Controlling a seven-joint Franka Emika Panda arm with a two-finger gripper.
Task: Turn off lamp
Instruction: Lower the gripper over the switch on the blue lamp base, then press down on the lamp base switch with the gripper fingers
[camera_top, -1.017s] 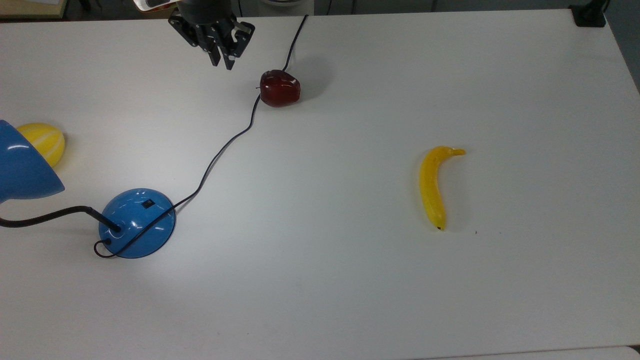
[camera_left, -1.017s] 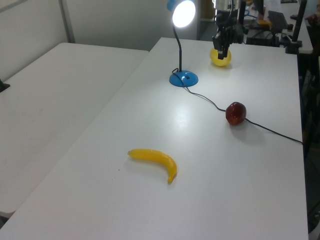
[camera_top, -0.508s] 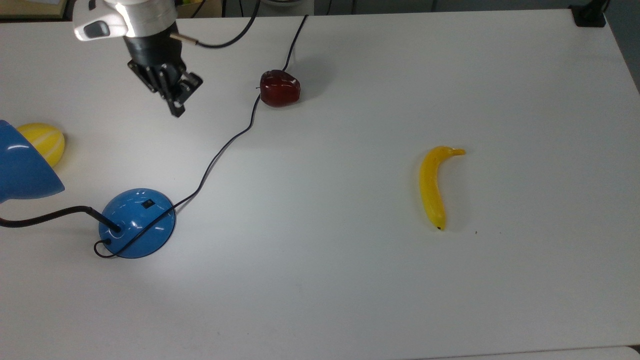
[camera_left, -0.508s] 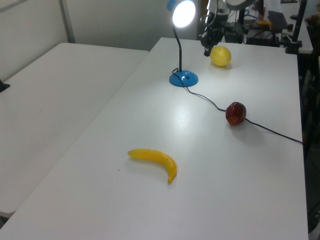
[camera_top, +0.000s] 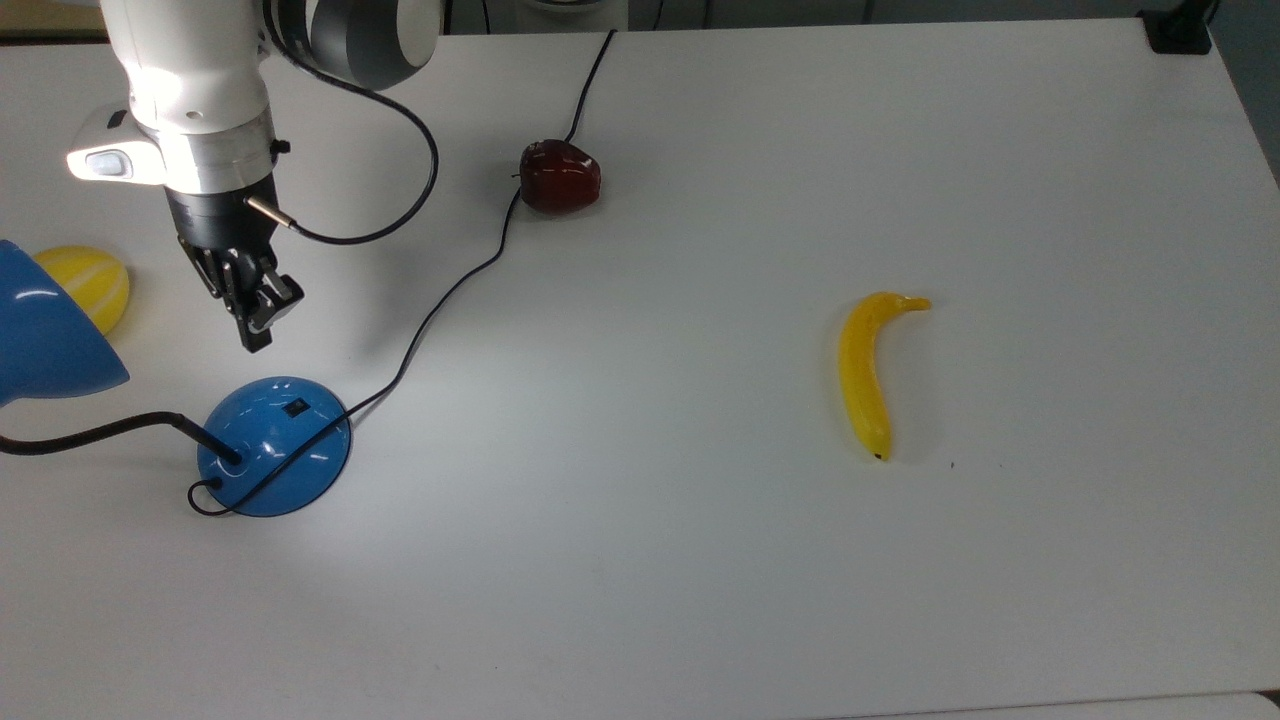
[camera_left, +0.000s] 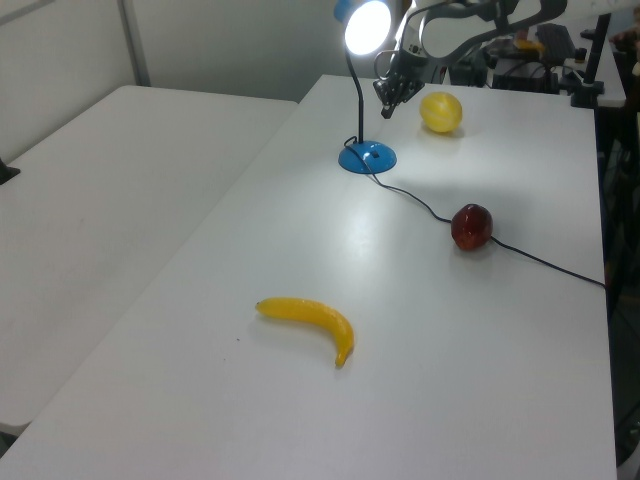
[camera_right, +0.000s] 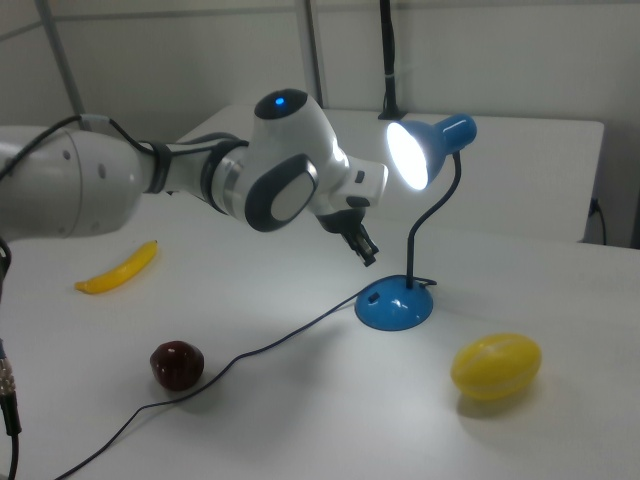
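Note:
The lamp is lit: its bulb glows inside the blue cone shade (camera_right: 432, 148), which a black bendy neck (camera_right: 432, 222) carries. Its glossy blue dome base (camera_top: 273, 446) stands at the top view's lower left, with a small black switch (camera_top: 295, 408) on top. My gripper (camera_top: 256, 338) hangs just above and slightly left of the base in the top view, shut, with nothing between the fingers. In the right view the gripper (camera_right: 367, 256) hovers a short way above the base (camera_right: 395, 305), apart from it. The black cord (camera_top: 450, 290) runs from the base past the apple.
A dark red apple (camera_top: 560, 177) lies beside the cord. A yellow lemon (camera_top: 90, 285) sits near the shade (camera_top: 45, 335). A banana (camera_top: 868, 372) lies at the top view's right. The white table (camera_top: 640, 560) stretches wide around them.
My arm has swung from the top view's upper middle down and to the left, bringing the shut gripper close above the lamp base. The lamp and fruit have not moved.

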